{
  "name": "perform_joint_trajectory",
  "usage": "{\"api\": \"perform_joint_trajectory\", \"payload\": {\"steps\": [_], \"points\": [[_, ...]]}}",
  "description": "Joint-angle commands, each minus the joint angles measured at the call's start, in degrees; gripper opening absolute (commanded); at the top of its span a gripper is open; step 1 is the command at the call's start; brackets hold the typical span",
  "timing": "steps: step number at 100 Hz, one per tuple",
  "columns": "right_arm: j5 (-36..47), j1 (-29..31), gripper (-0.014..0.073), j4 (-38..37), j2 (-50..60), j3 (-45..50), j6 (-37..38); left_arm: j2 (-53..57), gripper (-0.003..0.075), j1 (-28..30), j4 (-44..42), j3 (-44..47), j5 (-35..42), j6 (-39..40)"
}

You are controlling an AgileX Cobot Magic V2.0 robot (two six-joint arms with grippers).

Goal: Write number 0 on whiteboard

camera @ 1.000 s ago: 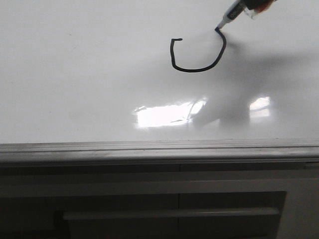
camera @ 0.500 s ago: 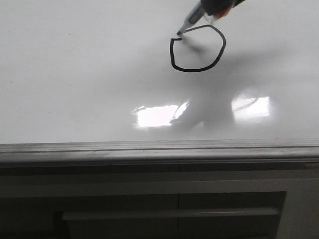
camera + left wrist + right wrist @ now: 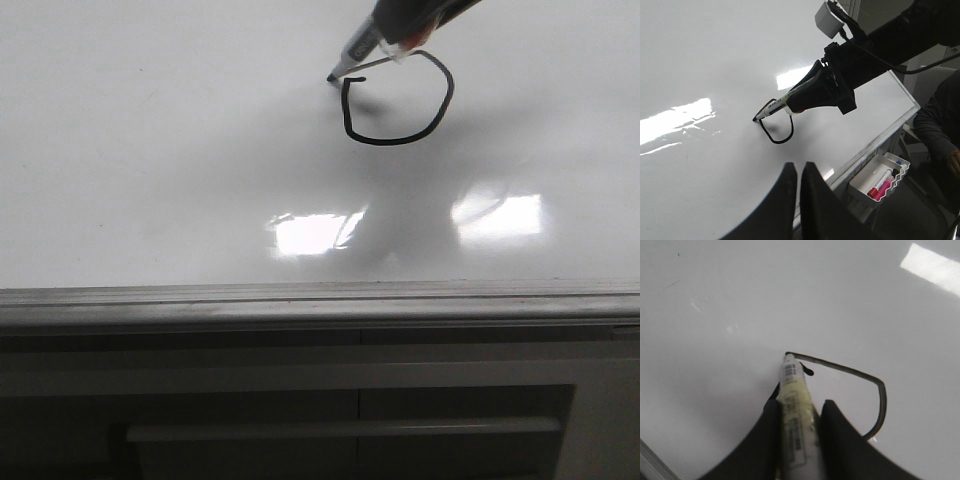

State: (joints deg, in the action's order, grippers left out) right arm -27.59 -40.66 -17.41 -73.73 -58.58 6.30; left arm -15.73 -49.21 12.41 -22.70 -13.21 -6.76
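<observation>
The number 0 (image 3: 397, 98) sits in the upper right of centre of the front view, a thin black loop, flat on its left side and rounded on its right, drawn on the whiteboard (image 3: 150, 150). The marker (image 3: 352, 58) comes down from the top edge of the frame, and its tip stands just past the loop's upper left corner, at the end of a short stroke that overshoots the closing point. The loop reads as closed, so the step in hand is judged to be the finish of the stroke; the next move calls for lifting the tip straight off the surface, without dragging it sideways into a longer tail. The right gripper (image 3: 799, 412) is clamped on the marker barrel, one finger on each side (the right wrist view shows this most plainly). The left gripper (image 3: 796, 172), at the bottom of the left wrist view, holds nothing, its fingers almost together with only a thin gap between them, and it is well apart from the loop. Bare board lies all round the figure, widest toward the left of the front view. The grey rim (image 3: 320, 302) crosses the lower part of that view, well below the loop, with a cabinet front (image 3: 340, 420) beneath it. A small tray of spare markers (image 3: 880, 181) hangs at the board's edge, lower right in the left wrist view.
</observation>
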Motion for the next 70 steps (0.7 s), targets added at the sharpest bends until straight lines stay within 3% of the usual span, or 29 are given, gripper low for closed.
{"api": "perform_joint_trajectory", "payload": {"steps": [1, 22, 45, 54, 70], "points": [[-7.1, 0.3, -0.0057, -1.4, -0.3, -0.2, 0.6, -0.5, -0.002, 0.0, 0.6, -1.5, 4.0, 0.6], [-0.8, 0.3, -0.0057, -4.8, 4.3, -3.4, 0.6, -0.5, -0.002, 0.0, 0.6, -1.5, 4.0, 0.6], [0.1, -3.0, -0.0057, -4.8, 10.8, -13.0, -2.0, -0.6, -0.0008, 0.0, 0.6, -2.0, 4.0, 0.6], [-0.6, -5.5, -0.0057, -4.8, 12.4, -13.2, -2.5, -1.1, 0.007, 0.0, 0.2, -3.4, 2.9, 0.1], [-7.7, -11.2, -0.0057, -4.8, 12.6, -12.6, -3.7, -6.4, 0.0309, 0.0, -0.7, -10.6, -7.8, -5.1]]}}
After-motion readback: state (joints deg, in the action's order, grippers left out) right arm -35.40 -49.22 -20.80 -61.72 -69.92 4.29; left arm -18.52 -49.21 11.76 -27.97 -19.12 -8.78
